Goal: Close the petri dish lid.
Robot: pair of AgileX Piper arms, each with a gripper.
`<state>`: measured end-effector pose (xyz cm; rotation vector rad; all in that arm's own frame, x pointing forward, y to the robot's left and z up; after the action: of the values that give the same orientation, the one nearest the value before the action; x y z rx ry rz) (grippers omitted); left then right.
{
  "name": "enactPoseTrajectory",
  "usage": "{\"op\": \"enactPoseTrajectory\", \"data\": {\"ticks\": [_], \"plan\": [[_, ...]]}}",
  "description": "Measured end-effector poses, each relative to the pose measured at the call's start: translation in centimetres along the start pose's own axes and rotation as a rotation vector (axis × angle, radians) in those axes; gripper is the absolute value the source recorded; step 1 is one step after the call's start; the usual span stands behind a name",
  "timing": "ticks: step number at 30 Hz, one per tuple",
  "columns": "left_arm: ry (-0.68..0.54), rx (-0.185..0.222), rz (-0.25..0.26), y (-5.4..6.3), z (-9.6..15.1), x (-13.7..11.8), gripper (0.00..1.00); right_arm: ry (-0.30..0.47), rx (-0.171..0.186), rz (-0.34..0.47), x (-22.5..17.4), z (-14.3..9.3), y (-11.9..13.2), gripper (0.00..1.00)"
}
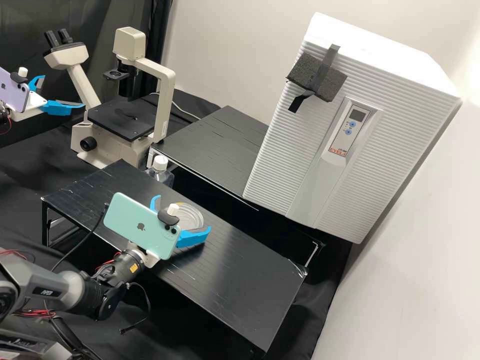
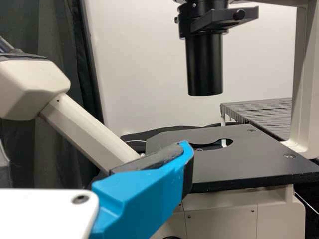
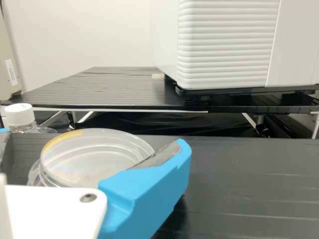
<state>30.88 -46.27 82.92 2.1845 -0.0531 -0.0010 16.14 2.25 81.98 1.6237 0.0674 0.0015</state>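
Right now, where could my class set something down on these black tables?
On the front table, between the right gripper and the end away from the microscope; also the rear table, between microscope and white cabinet. Crowded: around the petri dish, between the jaws.

- Clear round petri dish (image 3: 48, 172) on a black bench surface (image 3: 249, 184); its transparent rims overlap, one slightly offset, with a yellowish patch along one edge. Whether the lid sits flat cannot be told.
- Right gripper (image 1: 182, 214), close to the camera: a white plate and a bright blue finger (image 3: 144, 196) with a dark pad, its tip beside the dish; contact is unclear.
- Behind the dish, a clear bottle (image 3: 35, 129) with a white cap.
- Farther back, a white ribbed cabinet (image 3: 224, 45) on a black table (image 3: 104, 87).
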Motion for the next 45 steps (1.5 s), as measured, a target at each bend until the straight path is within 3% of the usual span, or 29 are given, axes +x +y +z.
{"op": "enactPoseTrajectory", "data": {"ticks": [9,24,28,35,45], "plan": [[0.000,0.000,0.000,0.0,0.0,0.0,1.00,-0.065,0.004,-0.011,-0.2,0.7,0.2,1.00],[0.000,0.000,0.000,0.0,0.0,0.0,1.00,-0.012,-0.018,-0.023,-1.0,-0.4,0.3,1.00],[0.000,0.000,0.000,0.0,0.0,0.0,1.00,0.002,-0.040,-0.034,-0.9,-0.7,-0.1,1.00],[0.000,0.000,0.000,0.0,0.0,0.0,1.00,-0.061,-0.064,-0.048,0.0,-0.3,-1.3,1.00],[0.000,0.000,0.000,0.0,0.0,0.0,1.00,-0.060,-0.078,-0.025,0.7,-0.2,-1.8,1.00]]}}
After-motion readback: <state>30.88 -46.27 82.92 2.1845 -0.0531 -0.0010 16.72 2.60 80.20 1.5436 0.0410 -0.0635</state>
